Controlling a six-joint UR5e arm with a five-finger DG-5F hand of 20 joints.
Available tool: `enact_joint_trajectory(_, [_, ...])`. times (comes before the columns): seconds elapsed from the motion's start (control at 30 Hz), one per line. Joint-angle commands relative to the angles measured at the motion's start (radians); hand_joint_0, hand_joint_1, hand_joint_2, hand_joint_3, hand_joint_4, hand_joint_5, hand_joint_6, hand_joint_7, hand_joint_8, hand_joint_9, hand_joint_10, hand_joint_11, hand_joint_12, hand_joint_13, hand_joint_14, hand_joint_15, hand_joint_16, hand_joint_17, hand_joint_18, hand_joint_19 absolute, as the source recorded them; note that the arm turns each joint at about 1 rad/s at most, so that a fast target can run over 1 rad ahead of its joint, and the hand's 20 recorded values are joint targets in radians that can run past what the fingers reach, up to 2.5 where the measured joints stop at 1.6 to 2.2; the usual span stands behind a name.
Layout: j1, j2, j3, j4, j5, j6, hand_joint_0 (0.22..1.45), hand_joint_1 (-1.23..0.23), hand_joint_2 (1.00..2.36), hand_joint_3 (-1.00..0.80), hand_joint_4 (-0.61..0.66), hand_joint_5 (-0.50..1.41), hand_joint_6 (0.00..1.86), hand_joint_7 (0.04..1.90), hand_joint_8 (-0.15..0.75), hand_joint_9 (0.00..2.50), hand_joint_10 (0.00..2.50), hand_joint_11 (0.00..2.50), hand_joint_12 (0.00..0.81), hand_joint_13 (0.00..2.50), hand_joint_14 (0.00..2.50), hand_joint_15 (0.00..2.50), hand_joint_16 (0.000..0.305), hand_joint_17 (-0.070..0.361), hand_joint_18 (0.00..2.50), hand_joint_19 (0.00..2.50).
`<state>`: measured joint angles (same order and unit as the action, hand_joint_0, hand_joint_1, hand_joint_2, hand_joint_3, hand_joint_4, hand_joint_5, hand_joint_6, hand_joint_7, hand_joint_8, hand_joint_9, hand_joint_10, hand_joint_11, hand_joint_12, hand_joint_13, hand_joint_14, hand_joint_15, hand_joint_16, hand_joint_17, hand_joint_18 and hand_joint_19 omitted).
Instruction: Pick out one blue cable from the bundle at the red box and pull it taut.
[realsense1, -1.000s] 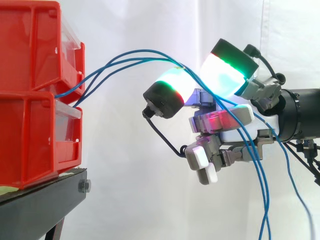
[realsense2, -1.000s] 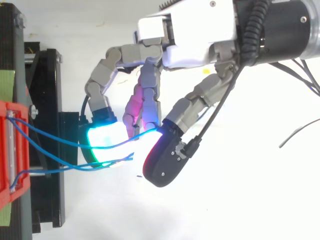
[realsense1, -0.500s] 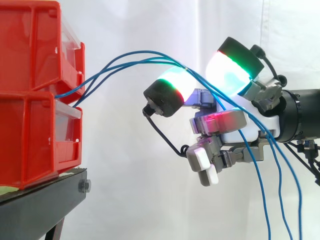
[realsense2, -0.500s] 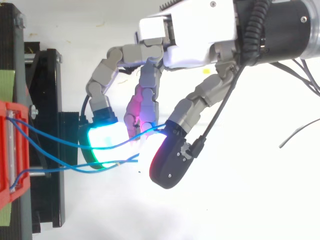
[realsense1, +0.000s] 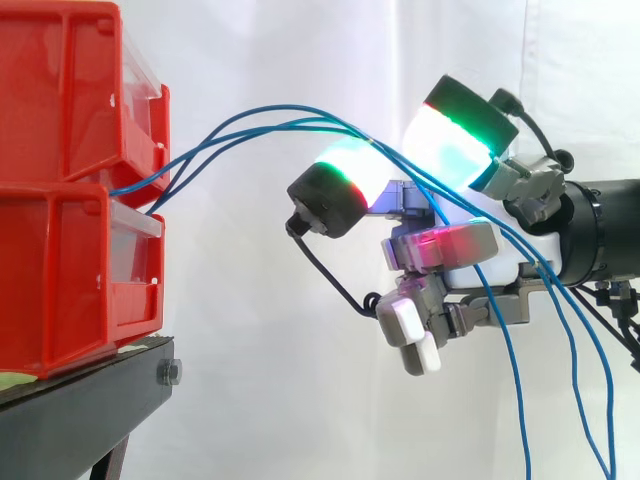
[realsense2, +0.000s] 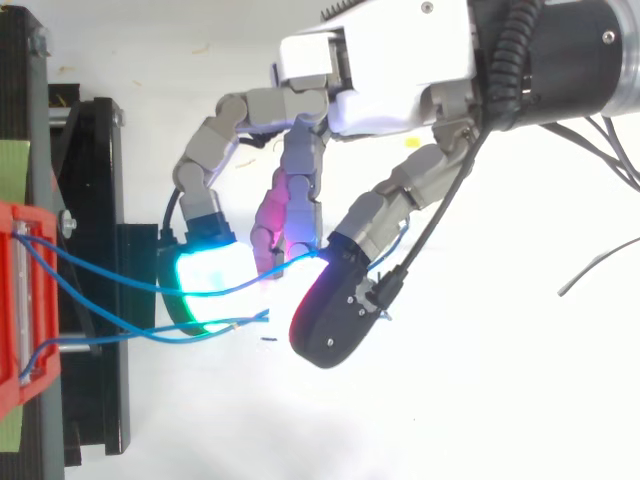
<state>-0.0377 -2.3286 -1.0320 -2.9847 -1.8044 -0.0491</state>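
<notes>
Here, blue cables (realsense1: 290, 103) arc from two stacked red bins (realsense1: 60, 100) over one hand (realsense2: 390, 60).

Two bins (realsense1: 70, 190) are stacked on a stand (realsense1: 90, 400) at the side view's left. The hand (realsense1: 470, 260) is placed to their right, apart. Cables (realsense1: 250, 115) are led from the bins across the hand, then downward. A curtain (realsense1: 300, 400) is hung behind.

The blue cables (realsense1: 285, 104) leave the bottom edge; the left edge crops the red bins (realsense1: 60, 250).
</notes>
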Motion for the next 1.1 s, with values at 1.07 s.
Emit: enact_joint_trajectory(1.07, [-0.002, 0.000, 0.001, -0.005, -0.001, -0.011, 0.46, -0.92, 1.00, -0.50, -0.13, -0.06, 0.91, 0.73, 0.211, 1.35, 0.03, 0.70, 0.338, 0.95, 0.01, 0.38, 0.043, 0.097, 0.86, 0.49])
